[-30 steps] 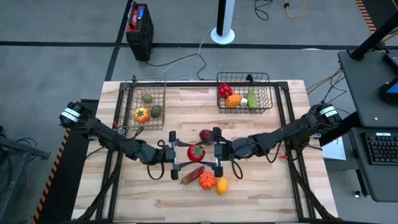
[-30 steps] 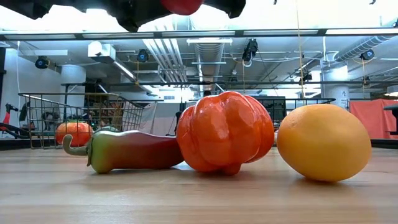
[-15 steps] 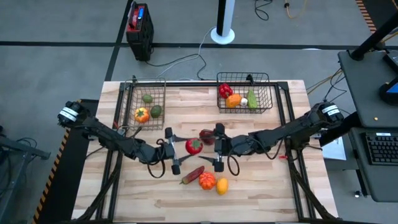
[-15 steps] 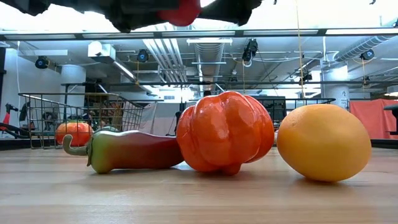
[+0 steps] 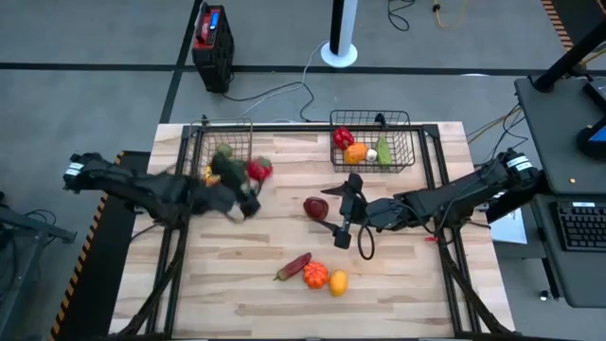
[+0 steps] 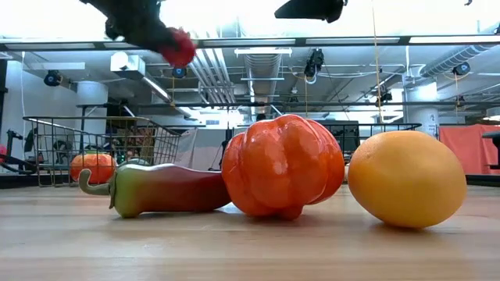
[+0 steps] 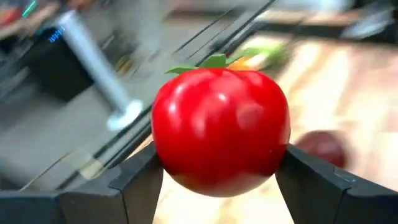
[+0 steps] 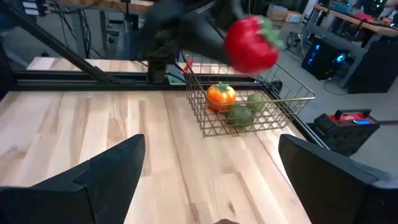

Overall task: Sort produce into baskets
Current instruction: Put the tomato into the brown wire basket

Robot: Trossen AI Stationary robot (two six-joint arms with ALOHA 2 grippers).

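Observation:
My left gripper (image 5: 254, 175) is shut on a red tomato (image 7: 221, 129), held in the air at the right side of the left wire basket (image 5: 201, 142). That basket holds an orange tomato-like piece (image 8: 221, 94) and two green pieces. My right gripper (image 5: 341, 216) is open and empty at the table's middle, beside a dark maroon piece (image 5: 315, 206). The right basket (image 5: 410, 142) holds red, orange, green and white pieces. A red-green chilli (image 6: 160, 189), an orange pepper (image 6: 283, 165) and a yellow-orange fruit (image 6: 406, 178) lie on the table near its front. My left gripper pinches the red tomato by its two opposite sides (image 7: 163, 155), one finger on each. The tomato's green calyx (image 7: 211, 62) shows beyond the fingers. The tomato is lifted clear of the table, above the left basket's right rim.
A black box with a red top (image 5: 212, 38) and a white stand base (image 5: 339, 52) stand on the floor beyond the table. A dark frame runs round the table top. Bare wood lies between the two baskets and at the near corners.
My left gripper has carried the red tomato from the table's middle up and toward the far left, to the left basket. My right gripper has let go of the tomato, drawn back toward the right and turned, its fingers wide apart.

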